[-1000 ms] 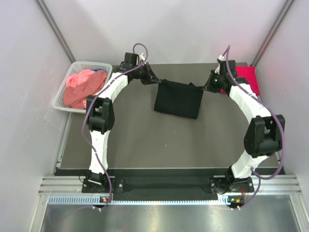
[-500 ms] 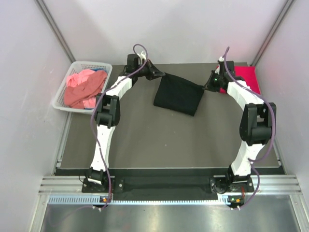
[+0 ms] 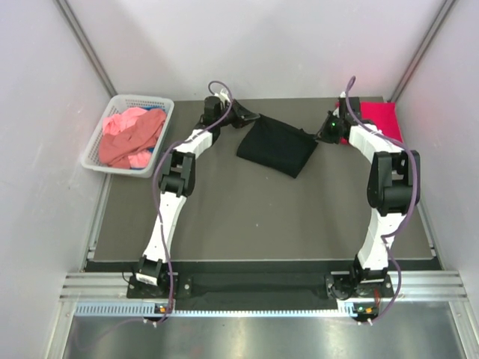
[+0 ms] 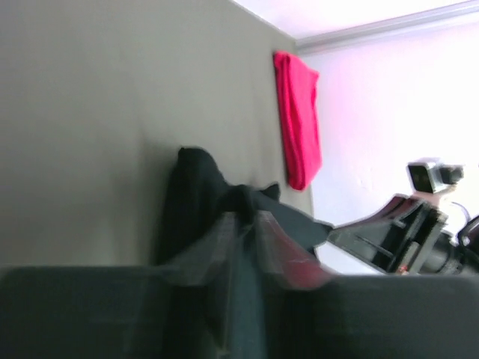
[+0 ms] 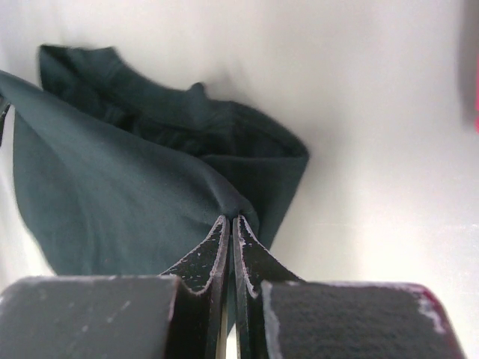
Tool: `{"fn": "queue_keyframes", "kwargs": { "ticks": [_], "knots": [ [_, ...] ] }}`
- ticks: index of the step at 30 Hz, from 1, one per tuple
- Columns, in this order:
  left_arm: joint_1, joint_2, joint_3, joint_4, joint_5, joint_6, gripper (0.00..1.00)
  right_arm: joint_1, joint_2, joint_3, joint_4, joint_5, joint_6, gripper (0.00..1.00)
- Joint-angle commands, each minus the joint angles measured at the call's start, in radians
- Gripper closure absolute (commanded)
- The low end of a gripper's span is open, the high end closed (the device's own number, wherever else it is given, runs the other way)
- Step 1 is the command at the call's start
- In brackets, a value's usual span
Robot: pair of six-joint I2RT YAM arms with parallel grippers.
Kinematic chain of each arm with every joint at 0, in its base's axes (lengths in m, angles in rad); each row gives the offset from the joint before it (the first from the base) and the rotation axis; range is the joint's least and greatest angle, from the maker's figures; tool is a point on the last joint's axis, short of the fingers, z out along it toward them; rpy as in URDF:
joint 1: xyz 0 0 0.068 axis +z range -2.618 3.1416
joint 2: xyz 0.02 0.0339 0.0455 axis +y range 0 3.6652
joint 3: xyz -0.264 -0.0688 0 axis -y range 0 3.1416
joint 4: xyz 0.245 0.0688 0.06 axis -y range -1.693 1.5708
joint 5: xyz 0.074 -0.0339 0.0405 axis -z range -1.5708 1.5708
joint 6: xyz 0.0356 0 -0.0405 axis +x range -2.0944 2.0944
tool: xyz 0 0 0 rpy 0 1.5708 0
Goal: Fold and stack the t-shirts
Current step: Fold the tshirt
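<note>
A robotics lab test cell: plain white panel walls (image 3: 299,45) on aluminium corner posts (image 3: 84,43) box in a dark grey tabletop (image 3: 262,217). Two cabled white arms (image 3: 166,209) are bolted to a slotted metal rail (image 3: 254,285), well behind their fingers (image 5: 203,258).

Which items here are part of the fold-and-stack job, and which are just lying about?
Job:
- black cloth t-shirt, one corner pinched in the right gripper
- crimson red cloth t-shirt, far right corner
- salmon pink cloth shirts, crumpled

Lying about:
- white plastic lattice basket holding the pink ones
- dark grey table mat
</note>
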Motion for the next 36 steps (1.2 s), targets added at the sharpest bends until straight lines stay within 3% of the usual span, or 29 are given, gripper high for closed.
{"fn": "queue_keyframes", "kwargs": {
  "ticks": [1,3,4,5,6,9,12,13,15,17,21,22,23,24,27,30,36],
  "knots": [
    [-0.01,-0.002,0.059,0.159,-0.078,-0.003,0.71,-0.036,-0.003,0.016,0.043,0.048,0.03,1.0],
    [-0.011,0.013,0.058,0.179,-0.085,-0.009,0.53,-0.05,0.003,0.009,0.069,0.042,0.038,1.0],
    [-0.01,0.013,0.058,0.179,-0.083,-0.004,0.5,-0.05,0.011,0.007,0.074,0.059,0.044,0.98],
    [-0.01,0.01,0.058,0.17,-0.082,0.019,0.47,-0.08,0.011,-0.001,0.092,0.061,0.052,0.95],
    [-0.005,0.005,0.056,0.16,-0.069,0.034,0.38,-0.087,0.011,-0.01,0.133,0.058,0.067,0.87],
    [0.016,-0.044,0.017,0.101,-0.03,0.102,0.34,-0.096,0.032,-0.001,0.143,0.029,0.072,0.67],
    [0.036,-0.155,-0.1,-0.002,-0.035,0.242,0.33,-0.096,0.035,0.053,0.101,0.013,0.043,0.62],
    [0.038,-0.223,-0.126,-0.048,-0.073,0.372,0.33,-0.096,0.026,0.055,0.079,0.009,0.037,0.61],
    [0.035,-0.283,-0.187,-0.203,-0.138,0.495,0.32,-0.096,-0.03,0.023,0.068,0.003,0.018,0.61],
    [0.036,-0.347,-0.215,-0.311,-0.209,0.611,0.32,-0.093,-0.066,0.004,0.068,-0.055,0.006,0.62],
    [0.024,-0.441,-0.247,-0.354,-0.236,0.649,0.33,-0.073,-0.115,0.002,0.077,-0.289,-0.063,0.72],
    [0.016,-0.452,-0.254,-0.346,-0.217,0.646,0.33,-0.066,-0.115,-0.001,0.096,-0.344,-0.06,0.79],
    [-0.005,-0.458,-0.254,-0.329,-0.201,0.639,0.34,-0.065,-0.1,0.001,0.144,-0.399,-0.04,0.96],
    [-0.014,-0.465,-0.257,-0.312,-0.174,0.622,0.35,-0.034,-0.085,0.016,0.158,-0.489,-0.028,1.0],
    [-0.053,-0.467,-0.289,-0.271,-0.083,0.525,0.44,0.017,-0.002,0.109,0.112,-0.609,-0.045,1.0],
    [-0.091,-0.466,-0.367,-0.177,-0.075,0.499,0.46,0.062,0.083,0.163,0.086,-0.745,-0.071,1.0],
    [-0.111,-0.308,-0.292,-0.116,-0.042,0.421,0.46,0.056,0.207,0.031,0.215,-0.84,-0.071,1.0]
  ]
}}
